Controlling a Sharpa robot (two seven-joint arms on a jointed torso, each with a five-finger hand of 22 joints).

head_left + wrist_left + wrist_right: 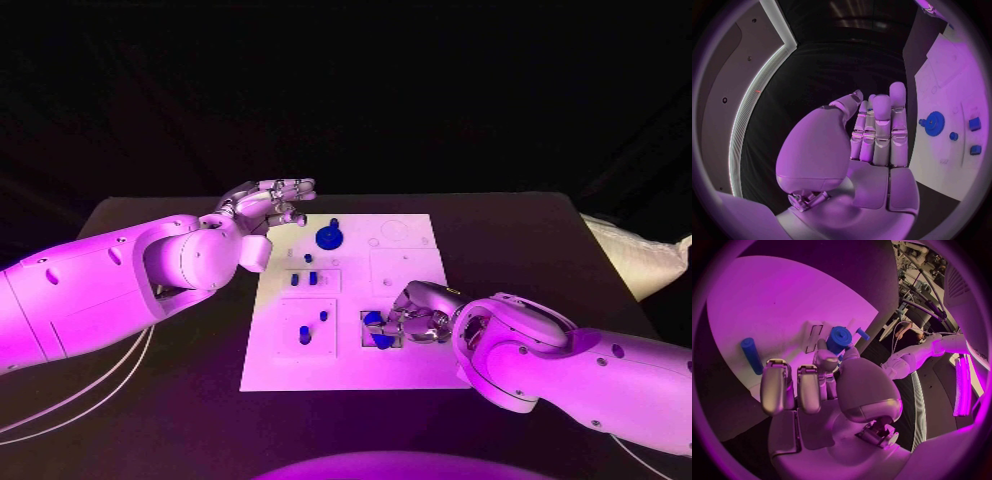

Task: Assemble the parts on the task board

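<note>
Head view: white task board [411,262] lying mid-table on the black table [548,220], with small blue parts scattered over its near and middle areas. Left hand [267,205] raised beyond the board's far left corner, fingers extended and close together, nothing visible in it — released, judging by the left wrist view, where the left hand [876,132] stands with straight fingers [898,115] side by side and a bare palm. Blue gear [330,237] seated on the board just beside that hand, not touching it; same gear [934,121] seen in the left wrist view with small blue blocks [974,123] further along the board. Two short blue pegs [304,279] standing in a recessed square at the board's left-middle, and a longer blue peg [304,335] standing in the near-left square. Right hand [414,315] over the board's near middle, fingers curled over a cluster of blue parts [375,328] in a pocket. Right wrist view: right hand [826,375] with fingertips bent around a round blue cylinder part [838,339] — grasping it between thumb and fingers, the contact itself partly hidden. Blue rod [751,355] apart on the board beside that hand.
</note>
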